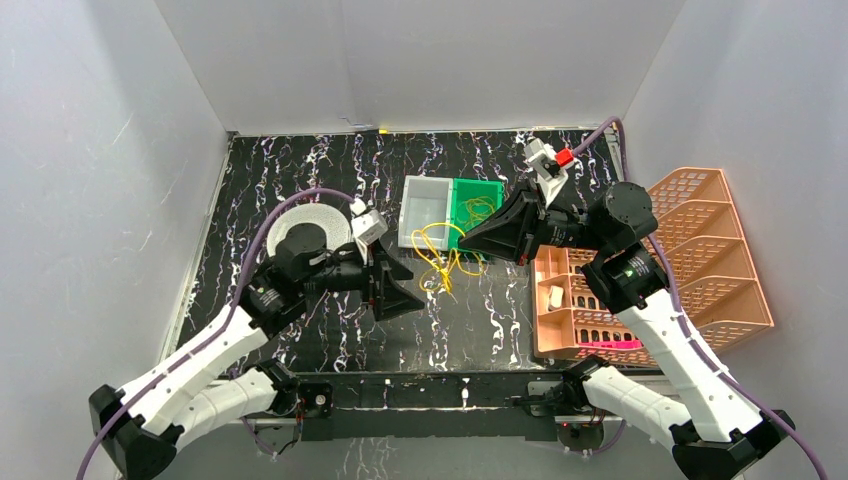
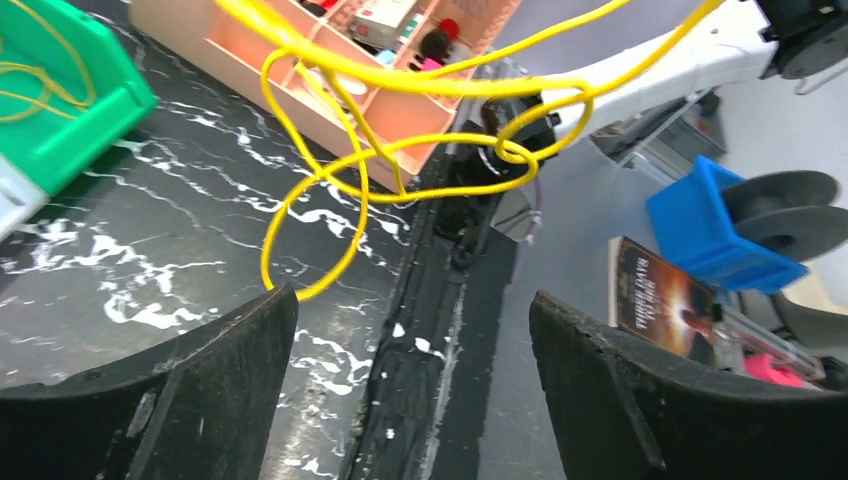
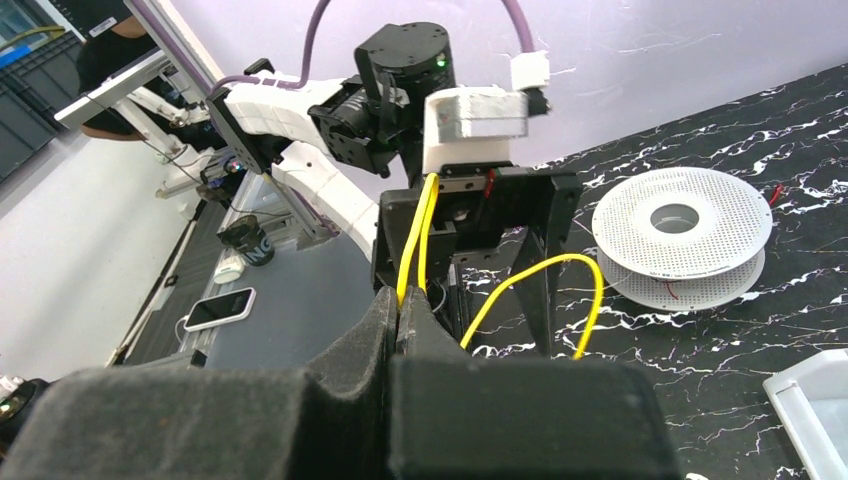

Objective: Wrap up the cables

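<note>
The left fingers [image 2: 412, 340] are spread wide above the black marbled table [image 2: 150, 250], and nothing is held between them. Just beyond them the yellow cables [image 2: 400, 170] are hung in tangled loops, the lowest loop hanging well above the table. Past the table edge a book [image 2: 665, 300] is seen, its cover print too blurred to be read. In the right wrist view a dark cup [image 3: 255, 245] with white lettering is seen off the table; the letters can be made out only in part.

The right fingers [image 3: 400, 300] are pressed closed on a strand of the cables, and a second loop is hung just beside them. From above, the tangle is seen mid-table, between the two arms.

Behind it a green bin [image 1: 490, 190] is set touching a white tray [image 1: 405, 215]; more yellow wire is coiled in the bin. At the right a pink tray [image 1: 560, 325] with compartments is filled with small items, among them a pink marker [image 1: 610, 343]. An orange rack [image 1: 710, 240] is laid just beside it. A white perforated spool [image 1: 310, 222] is laid flat at the left.
</note>
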Motion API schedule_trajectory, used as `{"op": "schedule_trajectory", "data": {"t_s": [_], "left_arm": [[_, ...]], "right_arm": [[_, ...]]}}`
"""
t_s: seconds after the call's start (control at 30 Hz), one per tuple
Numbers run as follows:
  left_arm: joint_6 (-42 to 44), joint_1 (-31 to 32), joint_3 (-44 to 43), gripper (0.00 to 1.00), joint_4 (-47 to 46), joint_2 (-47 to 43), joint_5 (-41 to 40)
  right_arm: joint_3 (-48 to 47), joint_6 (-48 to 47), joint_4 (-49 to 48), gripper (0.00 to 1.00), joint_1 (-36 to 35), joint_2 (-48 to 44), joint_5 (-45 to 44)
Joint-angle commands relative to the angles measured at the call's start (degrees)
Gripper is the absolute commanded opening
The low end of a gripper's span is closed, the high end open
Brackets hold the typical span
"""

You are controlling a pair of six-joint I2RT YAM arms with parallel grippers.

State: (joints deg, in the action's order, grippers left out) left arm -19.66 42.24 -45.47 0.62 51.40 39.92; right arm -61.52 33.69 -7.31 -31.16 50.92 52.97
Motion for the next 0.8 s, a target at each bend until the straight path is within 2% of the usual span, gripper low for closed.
{"op": "schedule_trajectory", "data": {"t_s": [0.0,0.17,0.33,0.57,0.77], "left_arm": [[5.15,0.21,-2.39,0.87,5.96,-4.83,-8.52],[8.66,0.21,-4.90,0.94,8.10,-6.30,-11.58],[11.53,0.21,-10.08,0.94,10.04,-2.98,-7.62],[7.73,0.21,-12.88,0.94,7.35,-1.78,-1.94],[2.63,0.21,-13.75,0.95,3.96,-0.96,6.51]], "right_arm": [[-3.30,-0.91,-1.32,0.00,-0.11,-1.08,-0.57],[-3.76,-0.83,-0.76,0.00,-0.13,-0.59,-0.71],[-3.49,-1.01,-0.51,0.00,-0.13,-0.25,-0.43],[-2.78,-3.01,1.64,0.00,-0.13,-0.20,-1.52],[-2.74,-3.19,2.14,0.00,-0.13,0.70,-2.58]]}}
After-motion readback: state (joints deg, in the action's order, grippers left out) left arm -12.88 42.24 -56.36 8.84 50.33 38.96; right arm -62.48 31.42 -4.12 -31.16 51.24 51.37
